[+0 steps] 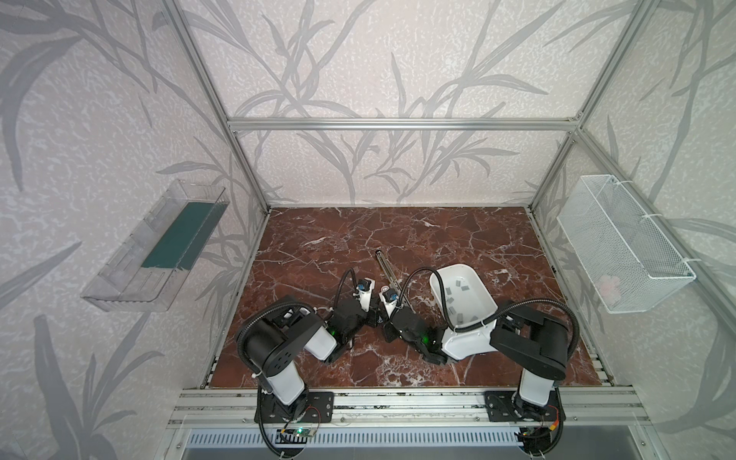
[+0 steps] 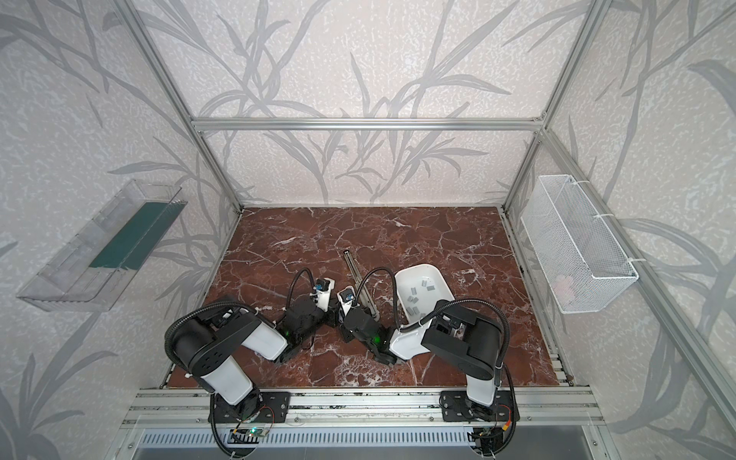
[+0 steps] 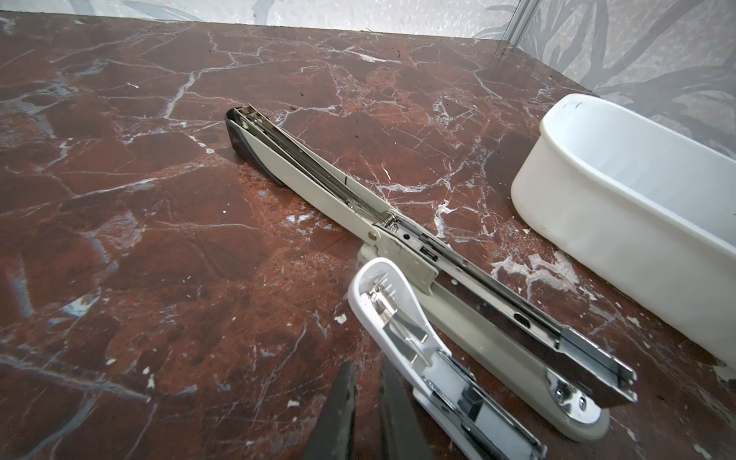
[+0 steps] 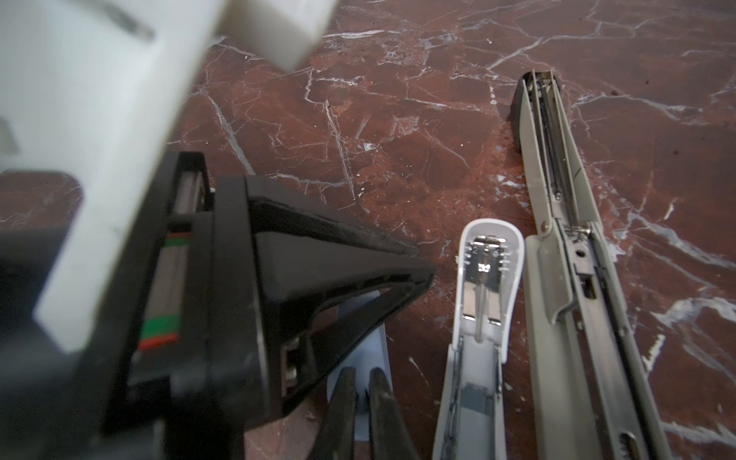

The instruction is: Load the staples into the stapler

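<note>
**Both Grippers Nearly Shut Near the Open Staplers**

In both top views, think of the red marble table (image 1: 318, 239) as a clock with 12 at the back wall. The left gripper (image 1: 370, 314) and the right gripper (image 1: 385, 320) meet tip to tip near the middle, a little toward 6. Their tips are hard to see from up here. The long grey stapler (image 1: 383, 265) lies open and flat. It runs from the grippers out toward 12. The staples (image 1: 458, 284) are small grey strips that lie loose inside the white tub (image 1: 480, 302), at about 2 o'clock from the grippers. A clear tray (image 1: 131, 263) hangs on the wall at 9, and a wire basket (image 1: 621, 247) hangs at 3.

In the left wrist view, the two dark fingers (image 3: 344, 410) are almost together, with nothing seen between them. The small white stapler (image 3: 398, 338) lies open just beside them, right against the long grey stapler. The tub stands near the long stapler, on its other side.

In the right wrist view, the two fingers (image 4: 342, 410) are close together. A pale flat piece (image 4: 358, 358) lies under them, but I cannot tell if they pinch it. The left gripper's black tip points at the small white stapler.
</note>
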Motion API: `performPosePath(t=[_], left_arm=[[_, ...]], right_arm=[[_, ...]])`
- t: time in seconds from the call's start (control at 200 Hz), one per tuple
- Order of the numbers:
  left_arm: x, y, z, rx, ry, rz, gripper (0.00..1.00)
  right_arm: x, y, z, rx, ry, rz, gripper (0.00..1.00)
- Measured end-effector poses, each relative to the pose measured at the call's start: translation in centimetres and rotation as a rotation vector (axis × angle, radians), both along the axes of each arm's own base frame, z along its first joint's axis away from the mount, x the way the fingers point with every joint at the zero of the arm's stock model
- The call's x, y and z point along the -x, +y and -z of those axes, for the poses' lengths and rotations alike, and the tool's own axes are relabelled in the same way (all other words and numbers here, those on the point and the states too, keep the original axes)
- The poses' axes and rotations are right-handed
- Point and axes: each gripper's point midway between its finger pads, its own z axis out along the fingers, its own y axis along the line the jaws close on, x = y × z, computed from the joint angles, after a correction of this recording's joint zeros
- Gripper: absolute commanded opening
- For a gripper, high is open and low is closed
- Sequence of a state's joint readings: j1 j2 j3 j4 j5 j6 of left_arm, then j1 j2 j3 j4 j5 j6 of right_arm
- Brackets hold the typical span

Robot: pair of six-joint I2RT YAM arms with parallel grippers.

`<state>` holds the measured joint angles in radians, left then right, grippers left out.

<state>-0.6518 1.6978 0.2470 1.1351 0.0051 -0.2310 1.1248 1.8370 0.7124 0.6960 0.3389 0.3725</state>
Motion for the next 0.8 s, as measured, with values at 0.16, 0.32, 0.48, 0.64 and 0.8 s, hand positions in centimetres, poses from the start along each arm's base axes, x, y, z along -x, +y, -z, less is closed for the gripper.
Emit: performPosePath(t=[0.16,0.32,0.48,0.64,0.8], left_arm=[[-0.1,0.0,0.0,0.004,-0.006,-0.002,0.15],[-0.4,0.2,0.1,0.006,-0.013,-0.009,0.15],[-0.4,0.3,0.2,0.002,-0.010,-0.011,0.15],[-0.4,0.3,0.3,-0.004,-0.013,-0.011,0.15],[-0.4,0.3,0.3,-0.003,-0.014,-0.010,0.15]], right_arm=[[-0.1,0.6,0.2,0.006,0.008,-0.006,0.10],[-0.4,0.8,0.4,-0.015,0.013,0.008,0.08],[-0.3,0.9,0.8,-0.027,0.011,0.029,0.08],[-0.4,0.9,1.2,-0.042,0.007,0.061,0.07],[-0.4,0.8,1.1,-0.068,0.004,0.075,0.10]])
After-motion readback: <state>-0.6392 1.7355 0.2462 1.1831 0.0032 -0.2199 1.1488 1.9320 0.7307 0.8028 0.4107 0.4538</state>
